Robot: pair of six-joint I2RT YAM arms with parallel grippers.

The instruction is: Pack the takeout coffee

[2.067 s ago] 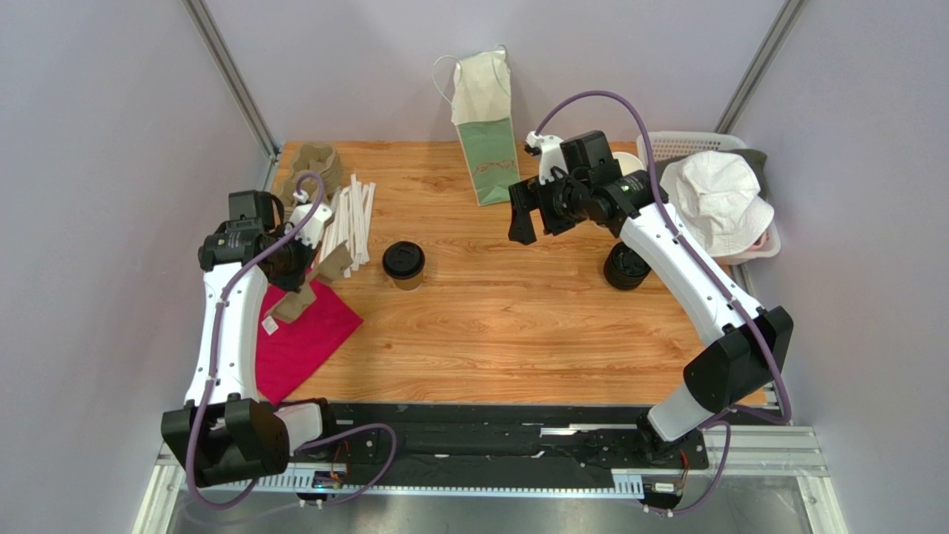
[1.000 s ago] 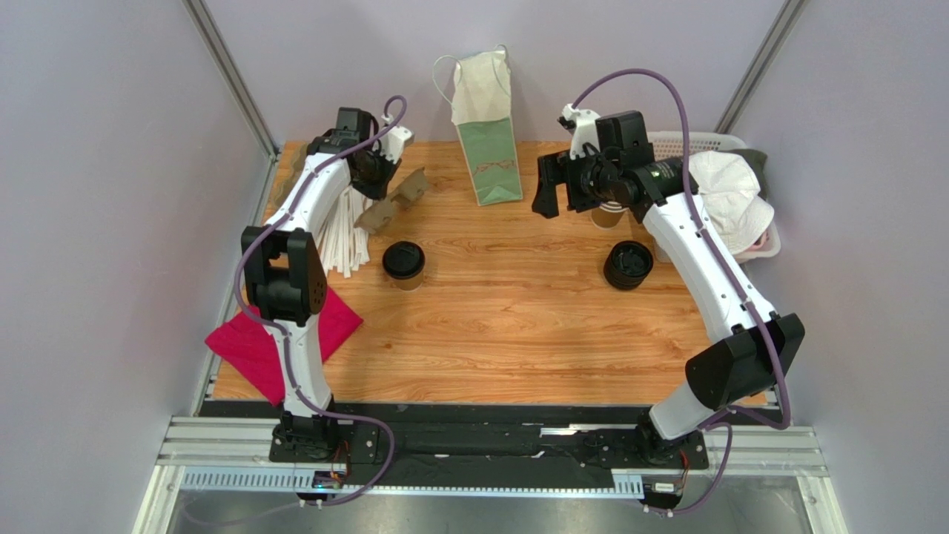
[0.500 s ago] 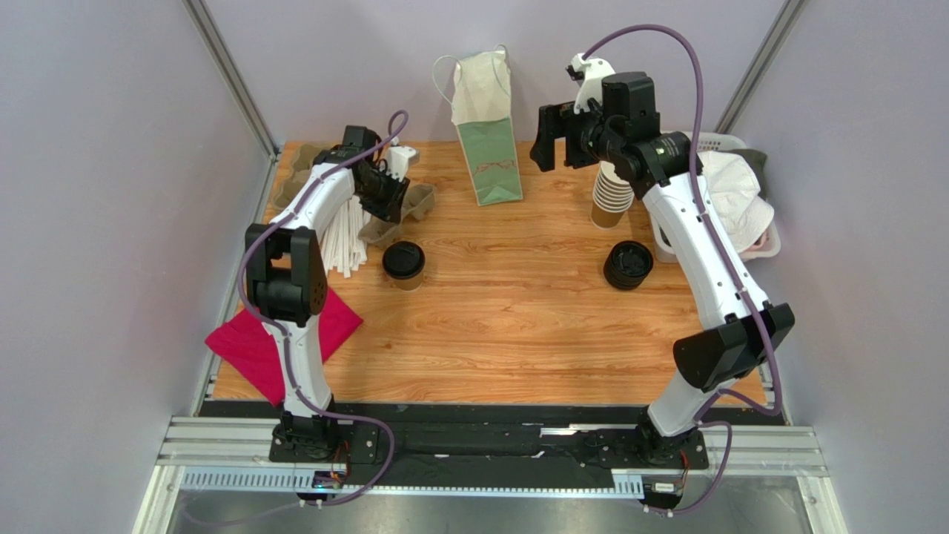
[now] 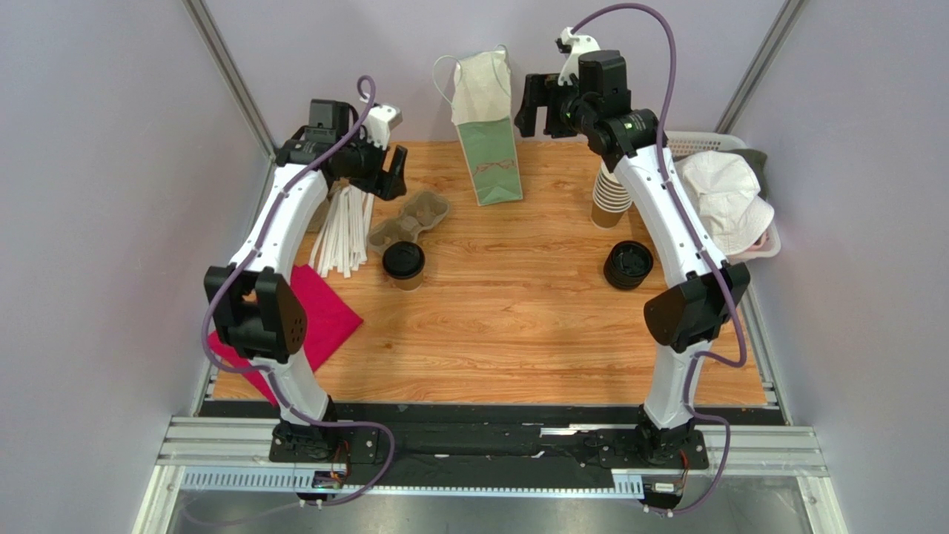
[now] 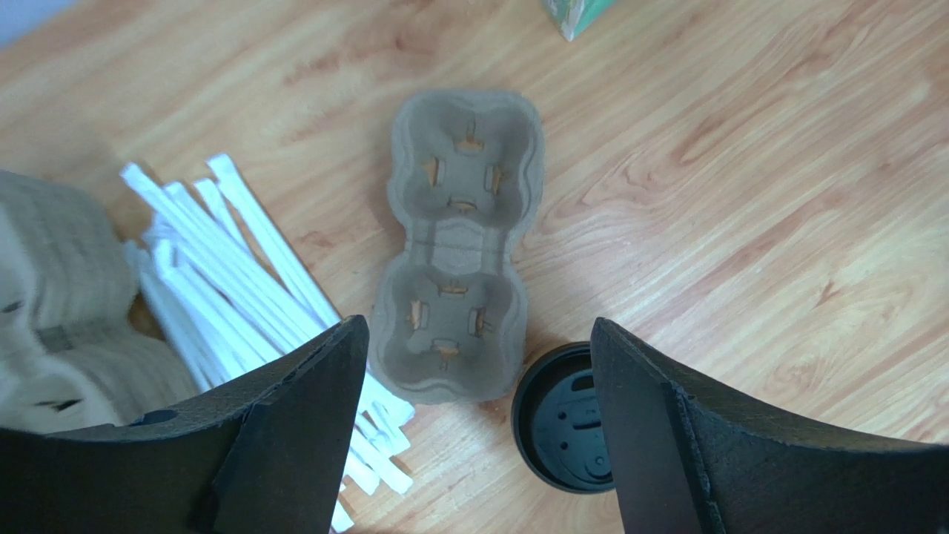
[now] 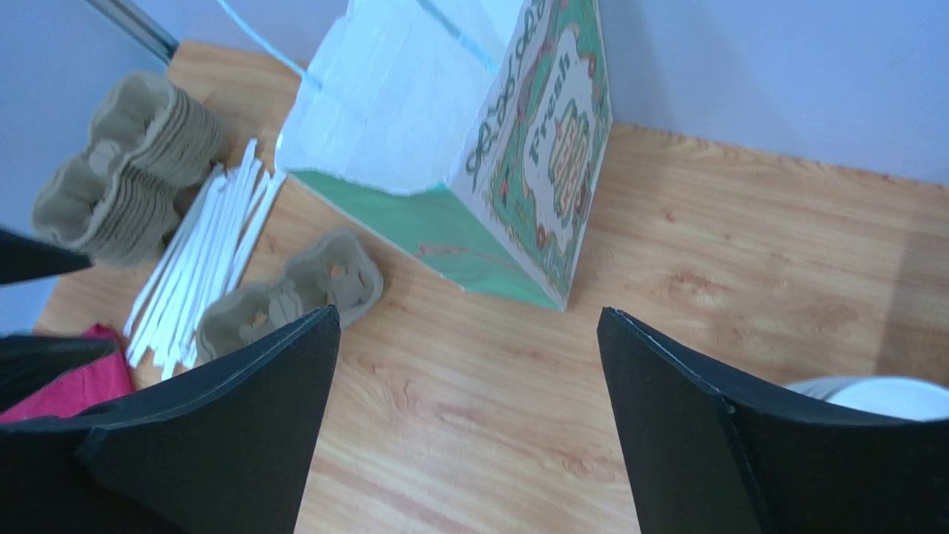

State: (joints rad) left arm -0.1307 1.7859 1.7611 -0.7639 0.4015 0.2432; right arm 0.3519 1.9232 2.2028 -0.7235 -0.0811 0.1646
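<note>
Obs.: the takeout coffee [image 4: 403, 263] stands upright in the left half of the table [image 4: 524, 334], about midway between its far and near edges. It is just beside the near end of the two-well pulp carrier [image 4: 409, 219]; you cannot tell from either view whether they touch. The white straws [image 4: 345, 228] lie fanned toward the left edge, apart from the cup. The left gripper [image 5: 477, 334] hangs above the carrier with its jaws spread wide and nothing between them. The right gripper [image 6: 468, 317] is likewise spread and empty, up near the mouth of the green paper bag [image 4: 487, 134] at the far edge. Do not confuse the target with the stack of black lids [image 4: 628, 265] or the stack of lidless cups [image 4: 609, 195] on the right half.

Handling, judged: expect a thin kraft wall that dents if you squeeze hard, and a slick, press-fit plastic lid that may pop off if you lift by it. Fill level is not visible, so assume liquid and some weight, and keep the cup upright throughout. Take hold across the paper wall just under the lid, where the rolled rim stiffens it, and close gently. Approach from the side away from the carrier so a finger does not snag the pulp edge.
</note>
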